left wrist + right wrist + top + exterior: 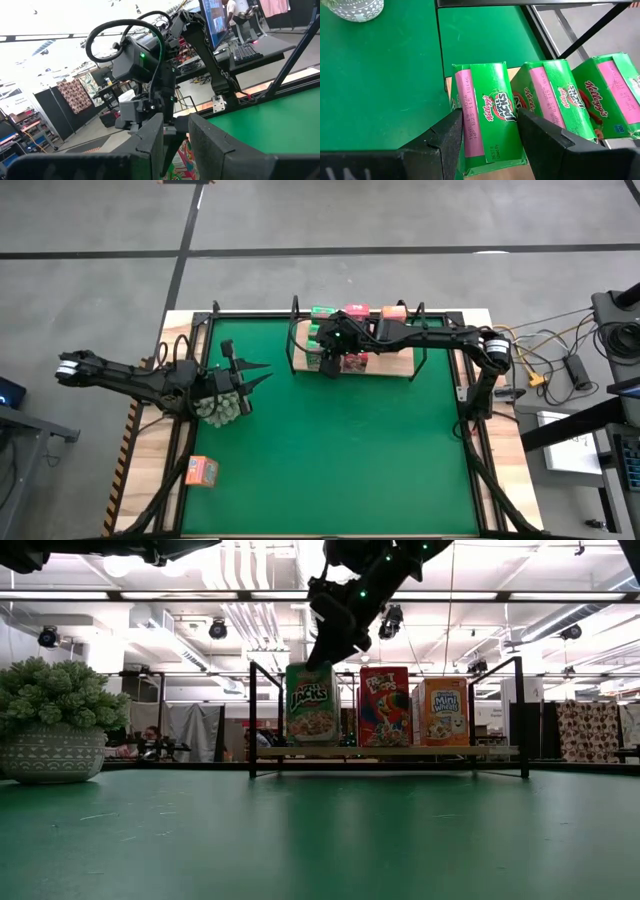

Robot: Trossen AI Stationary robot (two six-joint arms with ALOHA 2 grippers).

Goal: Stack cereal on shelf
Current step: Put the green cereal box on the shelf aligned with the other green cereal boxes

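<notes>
Right now the shelf [400, 368] holds most boxes; my right gripper [487, 132] sits above its near-left end, fingers closed around the front green cereal box [487, 117], placing it. Next: lift clear. Left gripper [245, 375] waits by the spiky ball [222, 408], can't tell its state.

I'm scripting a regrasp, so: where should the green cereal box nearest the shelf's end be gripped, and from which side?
Take the green box at its top, straight down from above, fingers across its broad faces. It stands upright on the shelf, a second green box close beside it, leaving the top free. The right gripper hangs there, closed on the box.
</notes>
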